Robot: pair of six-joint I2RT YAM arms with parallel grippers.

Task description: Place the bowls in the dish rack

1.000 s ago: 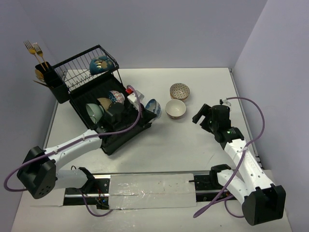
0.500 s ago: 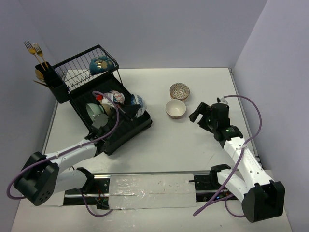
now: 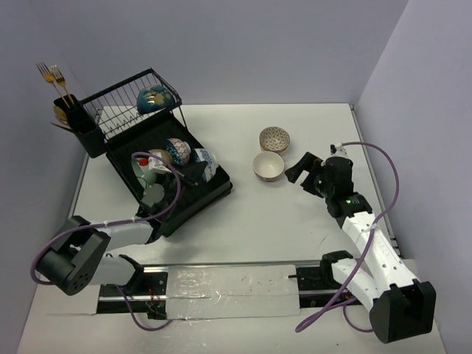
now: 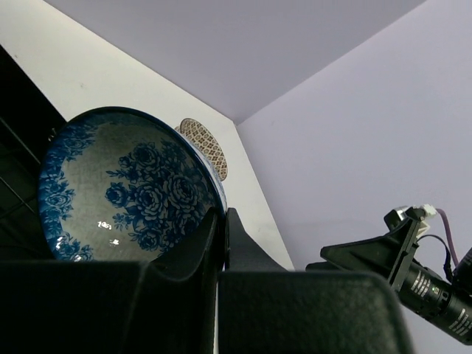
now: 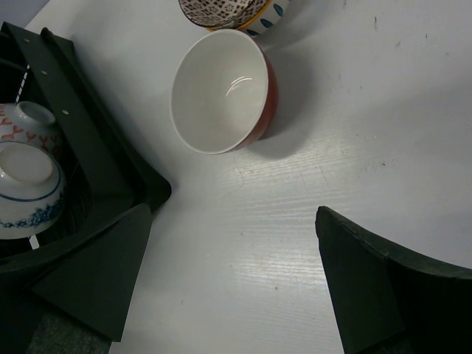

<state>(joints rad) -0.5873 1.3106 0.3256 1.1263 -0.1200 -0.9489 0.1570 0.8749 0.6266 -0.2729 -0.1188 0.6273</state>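
My left gripper (image 3: 196, 172) is shut on the rim of a blue rose-patterned bowl (image 3: 206, 163) and holds it on edge over the dish rack's (image 3: 193, 200) black tray; the wrist view shows the bowl (image 4: 125, 184) pinched between my gripper's (image 4: 222, 221) jaws. A red bowl with a white inside (image 3: 268, 166) and a dotted bowl (image 3: 274, 138) sit on the table. My right gripper (image 3: 300, 169) is open and empty, just right of the red bowl (image 5: 221, 92); in its own view the gripper (image 5: 232, 221) hovers over bare table.
The rack's tray holds a mint bowl (image 3: 144, 171), a cream bowl (image 3: 158, 156) and a patterned bowl (image 3: 178, 150). A teal bowl (image 3: 153, 98) lies in the wire tier. A black cup with gold forks (image 3: 74, 114) hangs at its left. The rack's corner (image 5: 96, 155) is near my right gripper.
My left gripper has carried the blue bowl leftward from beyond the rack's right edge into the tray. My right gripper has shifted slightly left toward the red bowl.
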